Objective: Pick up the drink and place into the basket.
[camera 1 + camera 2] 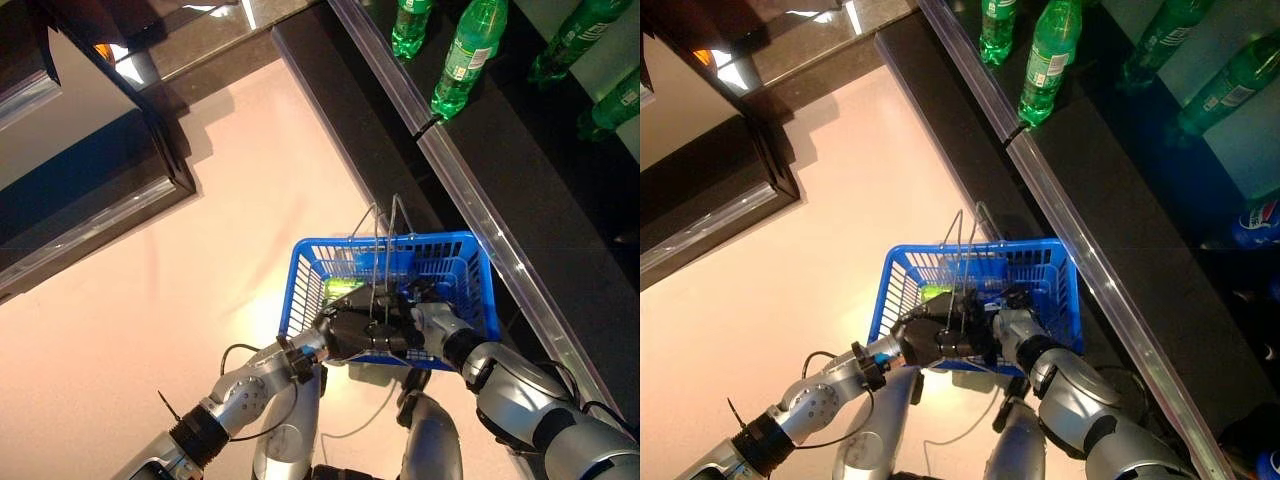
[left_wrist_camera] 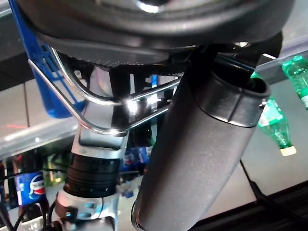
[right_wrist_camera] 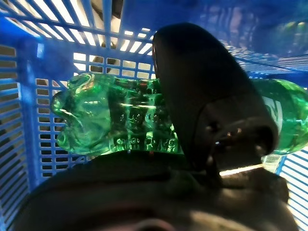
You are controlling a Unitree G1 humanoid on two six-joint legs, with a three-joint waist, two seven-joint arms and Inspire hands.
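Right hand point(image 3: 202, 120) curling round green bottle point(image 3: 115, 120) inside blue basket point(image 1: 470, 262), bottle lying on its side, left hand point(image 1: 355, 330) gripping wire handle point(image 2: 86, 103).

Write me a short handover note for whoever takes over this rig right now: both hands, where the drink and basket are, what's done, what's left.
Left hand: curled round the wire handles of the blue basket, carrying it.
Right hand: inside the basket, thumb and fingers wrapped on the green bottle.
Done: the bottle is picked and lowered within the basket's walls.
Left: release it and pull the right hand out. More green bottles stand on the shelf.
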